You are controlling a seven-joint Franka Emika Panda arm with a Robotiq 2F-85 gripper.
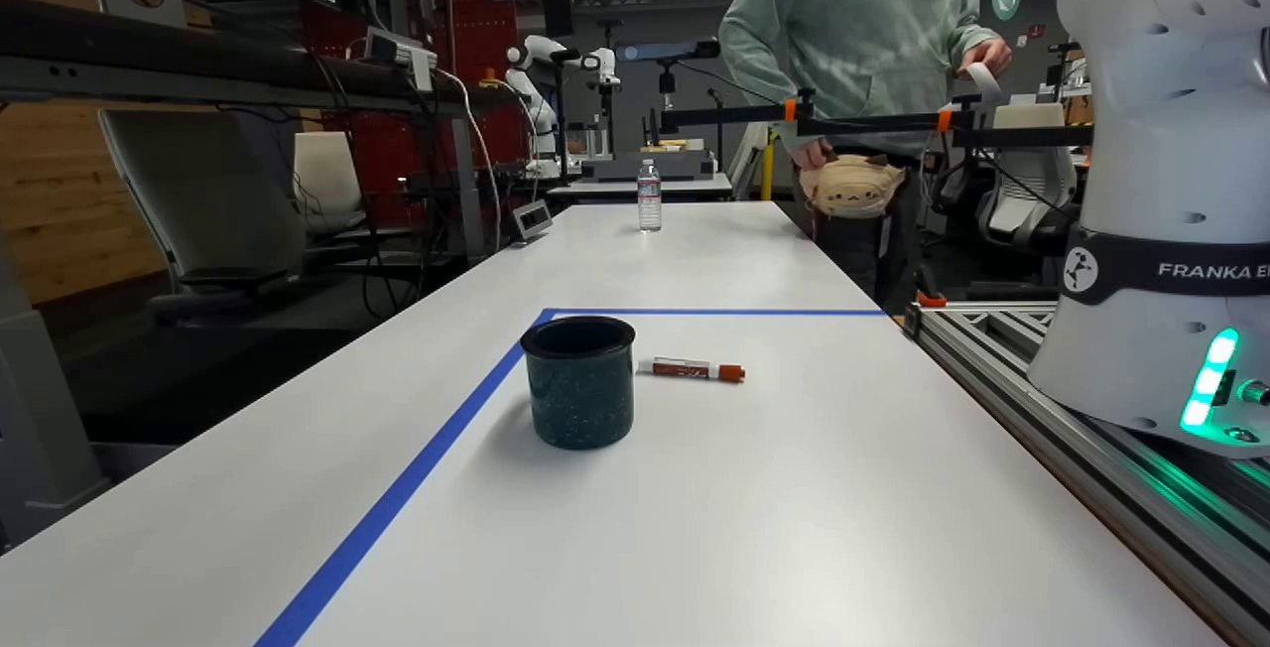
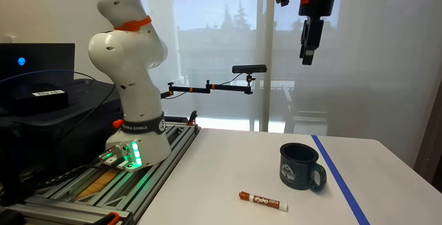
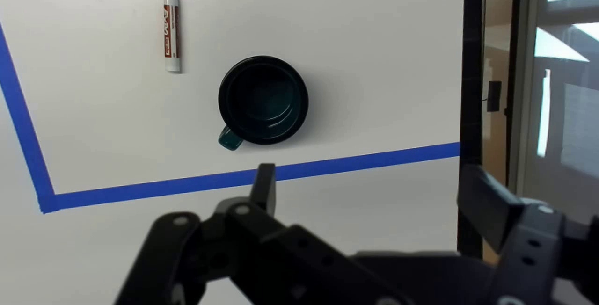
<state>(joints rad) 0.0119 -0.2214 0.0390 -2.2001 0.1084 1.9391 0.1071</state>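
Observation:
My gripper (image 3: 372, 178) is open and empty, its two fingers wide apart in the wrist view. In an exterior view the gripper (image 2: 307, 57) hangs high above the table, pointing down and touching nothing. A dark green speckled mug (image 1: 580, 389) stands upright on the table. Its handle and round emblem show on the mug (image 2: 297, 169); from above, the inside of the mug (image 3: 264, 101) looks empty. A brown-and-white Expo marker (image 2: 263, 201) lies near the mug, apart from it. The marker also shows in an exterior view (image 1: 692, 369) and in the wrist view (image 3: 171, 29).
Blue tape (image 1: 397, 498) marks lines on the white table (image 1: 744, 528). A water bottle (image 1: 649, 195) stands at the far end of the table. A person (image 1: 863, 62) stands beside the table. A camera (image 2: 249, 69) sits on a bracket arm near the robot base.

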